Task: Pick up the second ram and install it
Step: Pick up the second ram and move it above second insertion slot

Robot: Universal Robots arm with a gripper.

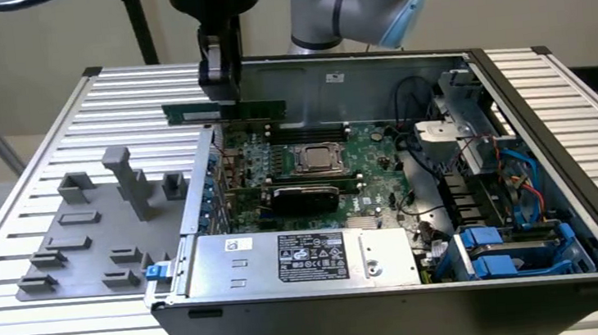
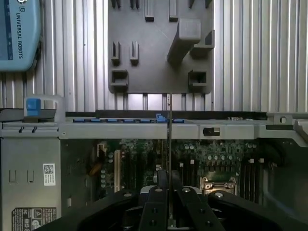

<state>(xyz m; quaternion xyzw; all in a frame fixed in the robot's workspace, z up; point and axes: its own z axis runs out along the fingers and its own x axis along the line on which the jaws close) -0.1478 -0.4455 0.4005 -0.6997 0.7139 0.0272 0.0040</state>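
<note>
Your gripper (image 1: pixel 222 93) is clamped shut on the second ram (image 1: pixel 255 108), its jaws pinching the thin green stick at about mid-length. The stick is carried on edge with its long side level, and both ends stick out past the fingers. In the exterior view the stick hangs in the air at the far corner of the open computer case (image 1: pixel 565 191), on the exterior view's left, above the far edge of the motherboard (image 1: pixel 371 173) and clear of it. The wrist view catches the stick (image 2: pixel 169 144) edge-on as a fine line running out from between the dark fingers of the gripper (image 2: pixel 169 192), crossing the case wall and green board beneath. The CPU socket (image 1: pixel 318 159) sits near the middle of the board, nearer the camera than the held stick. The power supply (image 1: pixel 308 257) lies along the case's near side, with the blue drive caddies (image 1: pixel 494 251) to the exterior view's right. Outside the case, on the exterior view's left, the grey holder plate (image 1: pixel 97 228) with its upright blocks rests on the slatted table (image 1: pixel 27 185).
</note>
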